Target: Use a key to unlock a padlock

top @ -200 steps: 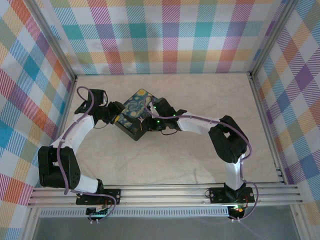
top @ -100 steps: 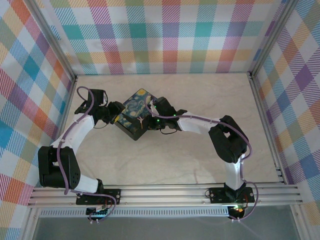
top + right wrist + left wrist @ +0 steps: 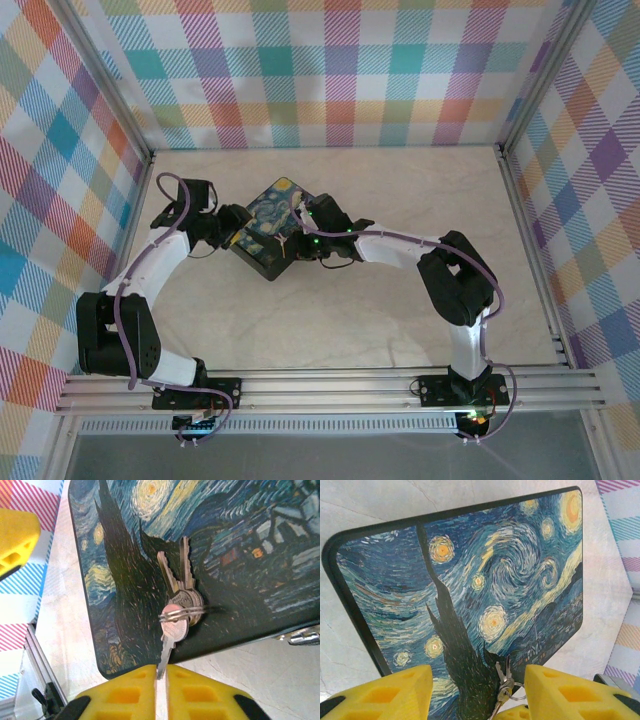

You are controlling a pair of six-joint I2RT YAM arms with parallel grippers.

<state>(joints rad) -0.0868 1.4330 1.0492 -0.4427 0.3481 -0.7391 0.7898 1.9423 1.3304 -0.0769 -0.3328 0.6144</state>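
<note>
The slim silvery key hangs on a wire ring with two other keys and lies on the starry-night lid of the black box. My right gripper is shut on the tip of its blade, at the box's near edge. In the top view this gripper sits at the right side of the box. My left gripper hangs half open above the box's other end, its yellow fingers clear of the sides. The keys lie by its right finger. The padlock is hidden.
A small shiny metal fitting juts from the box's edge at the right. The box rests on a pale marble-look table enclosed by checked walls. Both arms curve in from the near rail.
My right gripper's fingers have closed onto the key's blade. Both arms and the box have hardly moved.
</note>
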